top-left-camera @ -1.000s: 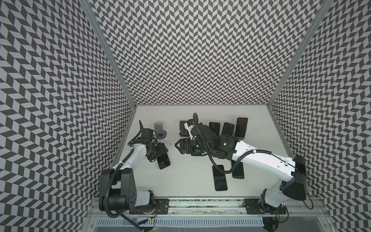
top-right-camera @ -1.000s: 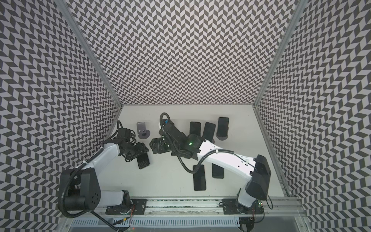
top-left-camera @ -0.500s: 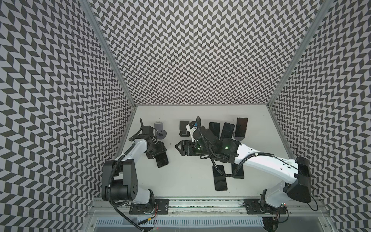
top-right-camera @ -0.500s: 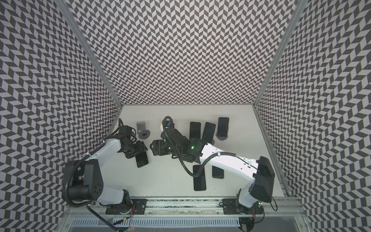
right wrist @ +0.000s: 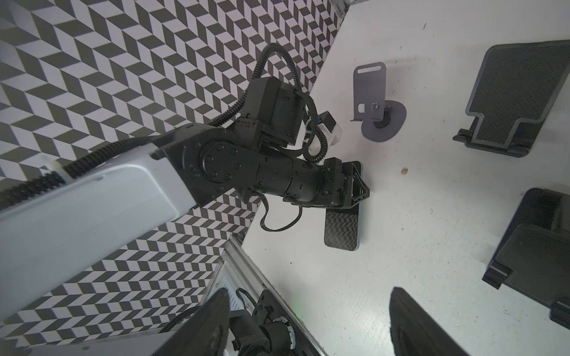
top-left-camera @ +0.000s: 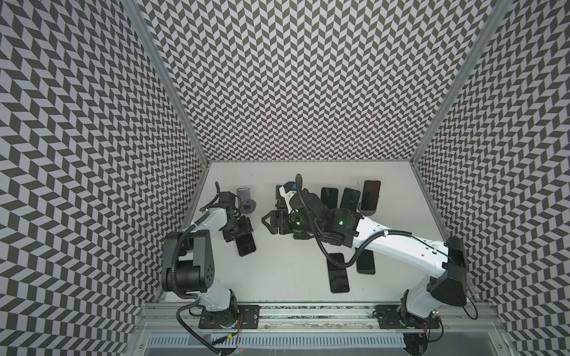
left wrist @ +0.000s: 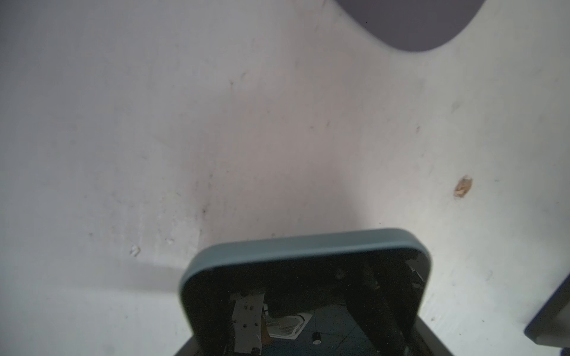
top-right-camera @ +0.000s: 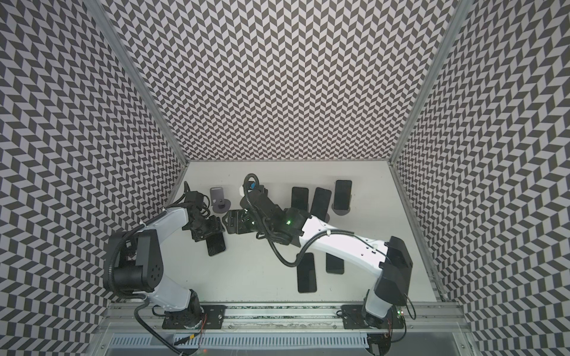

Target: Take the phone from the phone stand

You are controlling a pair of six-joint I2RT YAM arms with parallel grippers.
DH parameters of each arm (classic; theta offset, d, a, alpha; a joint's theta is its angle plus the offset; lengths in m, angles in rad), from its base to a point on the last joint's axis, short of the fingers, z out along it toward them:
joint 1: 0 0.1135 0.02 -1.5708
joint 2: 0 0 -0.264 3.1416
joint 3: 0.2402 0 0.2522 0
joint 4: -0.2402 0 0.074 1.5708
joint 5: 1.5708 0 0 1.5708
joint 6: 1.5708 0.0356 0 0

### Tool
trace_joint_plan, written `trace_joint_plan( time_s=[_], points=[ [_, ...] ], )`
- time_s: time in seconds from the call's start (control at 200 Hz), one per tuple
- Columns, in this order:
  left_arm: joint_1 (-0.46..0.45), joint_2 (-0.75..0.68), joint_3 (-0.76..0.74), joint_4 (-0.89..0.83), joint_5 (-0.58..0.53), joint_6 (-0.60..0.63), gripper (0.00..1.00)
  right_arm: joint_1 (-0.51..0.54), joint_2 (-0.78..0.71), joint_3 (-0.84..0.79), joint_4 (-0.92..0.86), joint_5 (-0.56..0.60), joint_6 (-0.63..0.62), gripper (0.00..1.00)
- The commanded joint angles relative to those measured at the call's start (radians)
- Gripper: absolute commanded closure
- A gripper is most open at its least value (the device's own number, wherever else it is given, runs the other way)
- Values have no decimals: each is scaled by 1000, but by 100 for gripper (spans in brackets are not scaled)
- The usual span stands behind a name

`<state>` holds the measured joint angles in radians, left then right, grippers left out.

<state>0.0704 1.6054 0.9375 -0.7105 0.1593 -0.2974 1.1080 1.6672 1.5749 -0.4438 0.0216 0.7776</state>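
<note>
Glossy, mirror-like phone [right wrist: 342, 228], matt metal-looking stand [right wrist: 370, 86], smooth scuffed table [right wrist: 401, 262].

The whole table [top-left-camera: 293, 277] is seen from high above in both top views, and closely from the left wrist. From the right wrist, the grey stand [right wrist: 370, 89], shared with the top views, is faced.

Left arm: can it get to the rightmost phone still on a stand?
Probably not: the left gripper is shut on another phone, and the right arm lies across the way to the rightmost phone.

Open tabletop [top-left-camera: 287, 262] front-centre, between phone [top-left-camera: 245, 245] and two flat phones [top-left-camera: 338, 274].
</note>
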Motion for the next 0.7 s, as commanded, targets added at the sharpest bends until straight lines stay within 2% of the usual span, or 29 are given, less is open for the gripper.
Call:
trace_joint_plan(
  time_s=[0.0,0.31,0.691],
  points=[
    [23,14,24,21,-9,26,41,6,24,44,10,-9,-3,21],
    [26,45,5,61,-23,21,40,6,50,60,17,-22,3,21],
    [25,36,7,57,-130,20,39,6,46,34,69,-32,-8,21]
  ],
)
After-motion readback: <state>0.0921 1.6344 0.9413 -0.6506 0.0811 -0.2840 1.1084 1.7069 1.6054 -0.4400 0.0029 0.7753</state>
